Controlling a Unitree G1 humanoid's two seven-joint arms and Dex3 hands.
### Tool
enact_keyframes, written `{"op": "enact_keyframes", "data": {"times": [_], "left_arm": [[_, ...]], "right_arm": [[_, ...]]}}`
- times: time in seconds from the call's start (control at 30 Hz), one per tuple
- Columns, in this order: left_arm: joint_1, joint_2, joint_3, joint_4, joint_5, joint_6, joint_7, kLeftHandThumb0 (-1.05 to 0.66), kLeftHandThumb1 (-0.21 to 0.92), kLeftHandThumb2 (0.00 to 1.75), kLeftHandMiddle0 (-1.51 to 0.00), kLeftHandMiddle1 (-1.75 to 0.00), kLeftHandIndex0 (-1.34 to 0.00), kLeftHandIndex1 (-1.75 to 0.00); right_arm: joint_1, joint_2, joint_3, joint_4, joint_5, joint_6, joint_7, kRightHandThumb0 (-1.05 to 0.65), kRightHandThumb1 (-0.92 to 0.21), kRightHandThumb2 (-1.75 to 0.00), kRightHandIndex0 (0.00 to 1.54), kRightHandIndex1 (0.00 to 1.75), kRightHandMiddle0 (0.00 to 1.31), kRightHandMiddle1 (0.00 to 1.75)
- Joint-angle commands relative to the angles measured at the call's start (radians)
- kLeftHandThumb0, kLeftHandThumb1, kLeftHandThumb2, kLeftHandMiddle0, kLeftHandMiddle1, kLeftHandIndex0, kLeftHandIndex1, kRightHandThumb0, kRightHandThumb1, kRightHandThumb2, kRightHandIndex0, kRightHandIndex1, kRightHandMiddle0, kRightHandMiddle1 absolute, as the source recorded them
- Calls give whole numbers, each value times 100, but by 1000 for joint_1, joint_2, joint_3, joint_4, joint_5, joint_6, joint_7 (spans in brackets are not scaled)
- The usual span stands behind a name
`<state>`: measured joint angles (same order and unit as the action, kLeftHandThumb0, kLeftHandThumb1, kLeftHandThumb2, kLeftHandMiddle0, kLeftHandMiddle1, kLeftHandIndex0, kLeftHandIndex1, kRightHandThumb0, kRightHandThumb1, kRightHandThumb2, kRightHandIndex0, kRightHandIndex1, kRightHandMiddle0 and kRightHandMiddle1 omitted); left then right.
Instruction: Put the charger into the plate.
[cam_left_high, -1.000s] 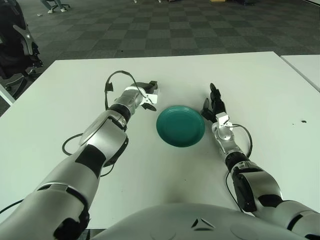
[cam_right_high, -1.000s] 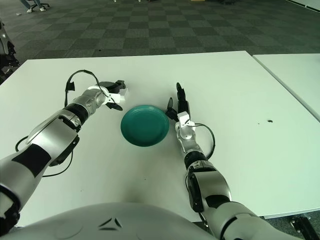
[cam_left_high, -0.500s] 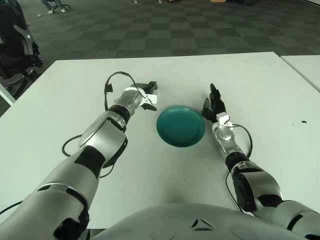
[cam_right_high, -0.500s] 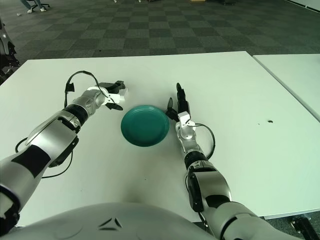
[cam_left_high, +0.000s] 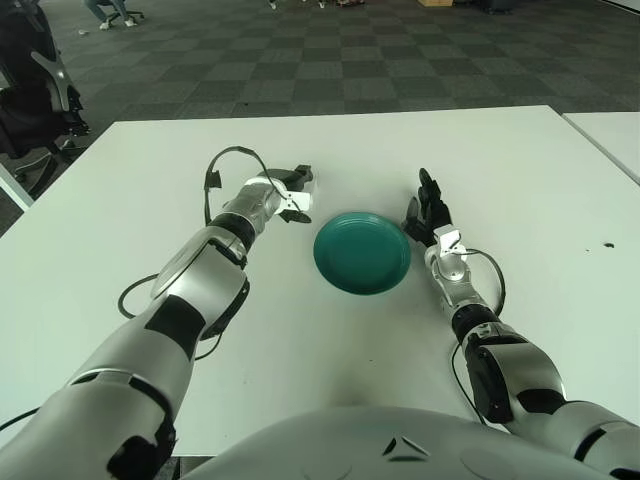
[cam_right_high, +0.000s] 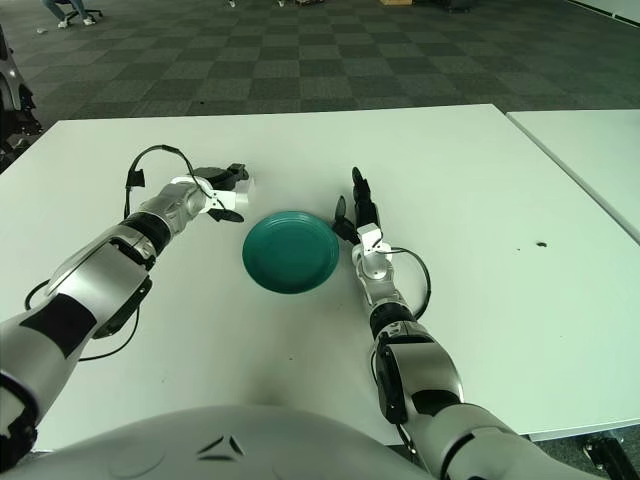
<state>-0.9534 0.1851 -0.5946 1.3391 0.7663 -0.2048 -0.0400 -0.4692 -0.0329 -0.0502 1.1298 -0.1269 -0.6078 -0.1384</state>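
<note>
Two hands flank plate (cam_left_high: 362, 252); left hand (cam_left_high: 290, 195) grips charger (cam_left_high: 304, 183).

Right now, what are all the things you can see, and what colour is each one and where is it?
Table: one, white, fills most of the view.
Second table: one, white, at the right edge.
Plate: one, teal green, middle of the table between the two hands, nothing in it.
Charger: one, white, held in the left hand's fingers, just left of the plate.
Floor: grey checkered carpet, beyond the table.
Left hand: one, black and white, closed on the charger beside the plate's left rim.
Right hand: one, black, fingers spread, just right of the plate.
</note>
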Motion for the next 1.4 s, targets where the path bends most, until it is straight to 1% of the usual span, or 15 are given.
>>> {"op": "enact_keyframes", "data": {"times": [0.0,0.07,0.2,0.23,0.27,0.37,0.53,0.67,0.77,0.87,1.0,1.17,1.27,1.37], "left_arm": [[133,1,-43,54,26,-27,-119,-96,92,56,-35,-90,-7,-120],[139,5,-49,51,28,-45,-121,-96,92,56,-34,-93,-7,-123],[147,10,-55,45,25,-72,-126,-94,92,55,-32,-105,-7,-129],[149,11,-56,44,24,-79,-128,-93,92,55,-31,-113,-6,-131],[150,13,-57,42,23,-88,-129,-93,92,55,-30,-116,-6,-131],[150,15,-57,38,19,-106,-127,-92,92,54,-29,-137,-5,-136],[147,19,-55,33,12,-130,-103,-91,92,53,-29,-150,-5,-140],[143,23,-55,27,10,-146,-68,-90,92,51,-29,-149,-5,-143],[142,29,-60,22,16,-163,-21,-88,92,48,-31,-136,-4,-145],[141,35,-66,18,23,-178,27,-87,92,47,-33,-128,-5,-147],[138,41,-79,14,34,-193,73,-85,92,45,-36,-128,-6,-151],[134,49,-87,10,30,-213,85,-83,92,41,-36,-143,-6,-159],[134,57,-91,6,28,-231,81,-81,92,38,-36,-159,-8,-166],[142,75,-98,-3,30,-261,74,-81,92,37,-35,-166,-9,-171]], "right_arm": [[175,15,-9,137,18,138,27,-105,-92,-99,0,0,0,0],[174,14,-11,136,18,139,29,-105,-92,-99,0,0,0,0],[170,13,-13,136,19,141,33,-105,-92,-98,0,0,0,0],[169,13,-14,137,19,142,33,-105,-92,-98,0,0,0,0],[168,14,-14,137,19,139,32,-105,-92,-98,0,0,0,0],[165,15,-12,138,14,134,27,-105,-92,-99,0,0,0,0],[162,17,-5,137,2,130,9,-105,-92,-101,0,0,0,0],[160,23,0,137,-5,125,-15,-105,-92,-102,0,0,1,0],[161,25,8,136,-14,124,-39,-105,-92,-103,0,0,2,1],[160,25,19,137,-23,126,-52,-105,-92,-104,0,0,2,1],[161,23,29,136,-30,122,-61,-105,-92,-104,0,0,3,2],[161,23,35,138,-34,131,-68,-105,-92,-104,0,0,3,2],[160,22,37,138,-33,141,-65,-105,-92,-104,0,0,3,3],[164,25,34,137,-27,137,-58,-105,-92,-105,0,0,3,3]]}}
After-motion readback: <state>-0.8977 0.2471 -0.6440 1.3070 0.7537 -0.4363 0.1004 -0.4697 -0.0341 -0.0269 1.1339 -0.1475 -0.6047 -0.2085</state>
